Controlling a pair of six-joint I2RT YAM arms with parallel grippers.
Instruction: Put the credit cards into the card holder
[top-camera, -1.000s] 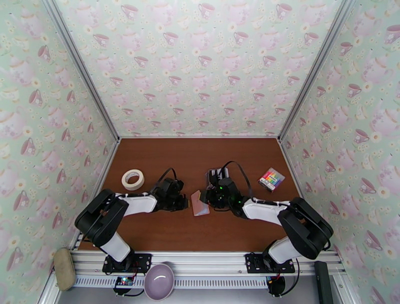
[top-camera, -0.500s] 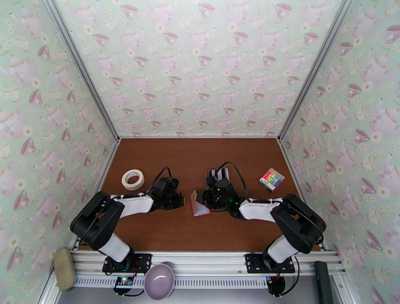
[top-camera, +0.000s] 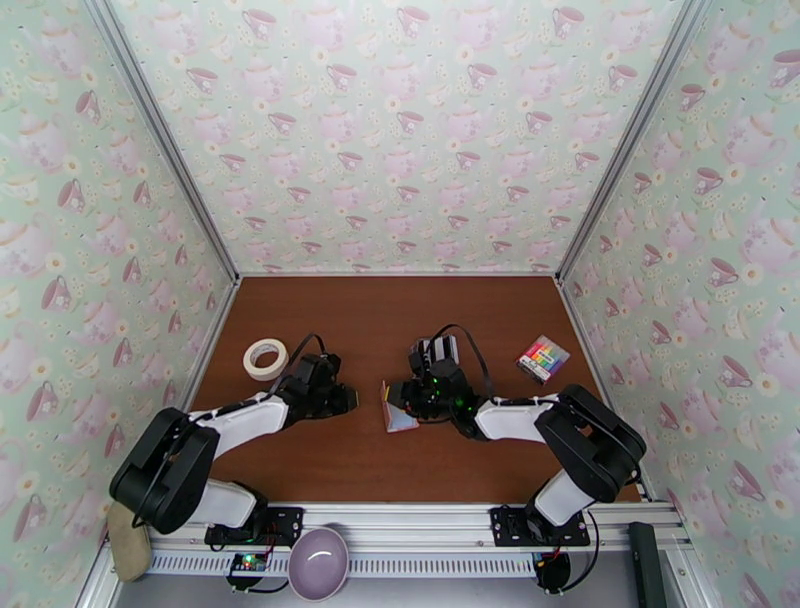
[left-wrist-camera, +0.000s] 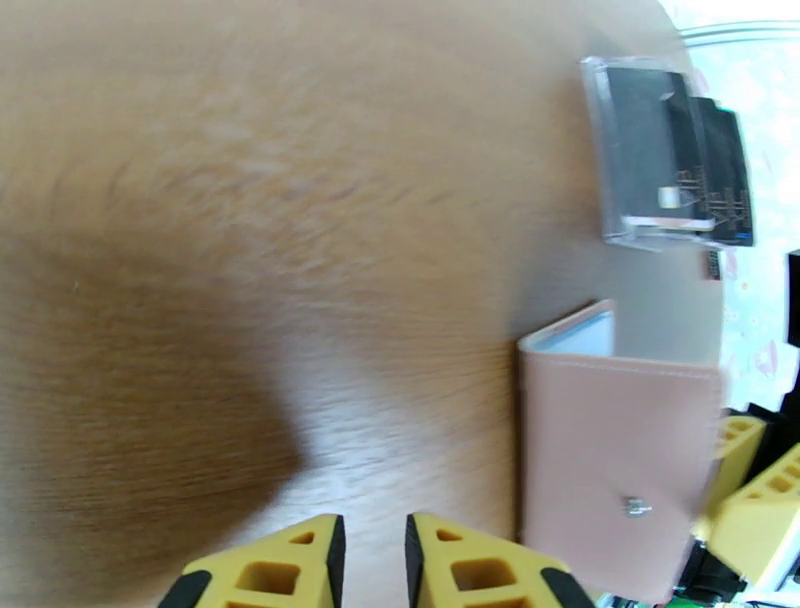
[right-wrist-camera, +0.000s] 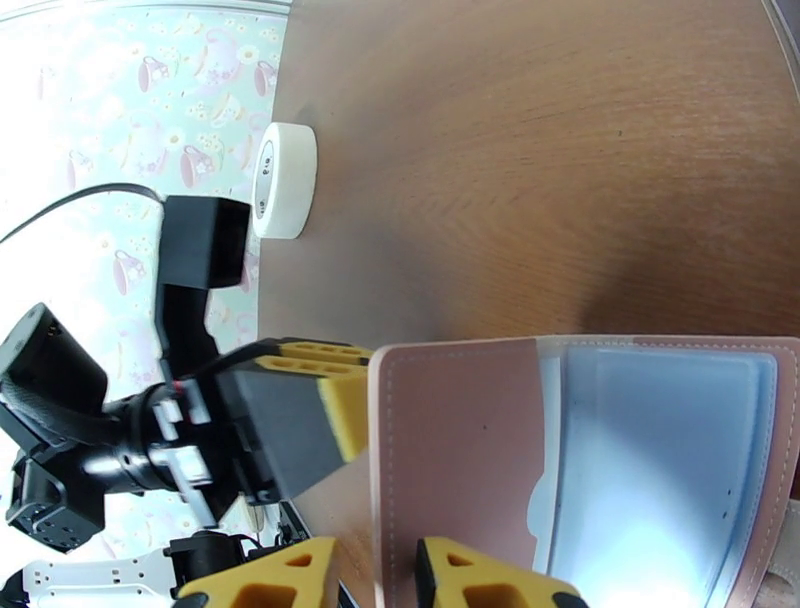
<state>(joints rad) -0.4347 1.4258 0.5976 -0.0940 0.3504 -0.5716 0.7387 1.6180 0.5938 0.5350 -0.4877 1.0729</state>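
Now the right gripper (right-wrist-camera: 378, 560) appears to pinch one flap of the pale pink, snap-tabbed folding card holder (right-wrist-camera: 455, 450), propping it open on the brown wooden table (left-wrist-camera: 250, 200) with its blue-grey lining exposed. Just left of the holder, the left gripper (left-wrist-camera: 370, 535) hangs low, fingers nearly together and empty. Beyond the holder lie the dark-faced credit cards (left-wrist-camera: 665, 160) in a clear case (left-wrist-camera: 605, 150). Fetching one likely means spreading the left fingers, taking a single card by its edges, and keeping the holder steady.
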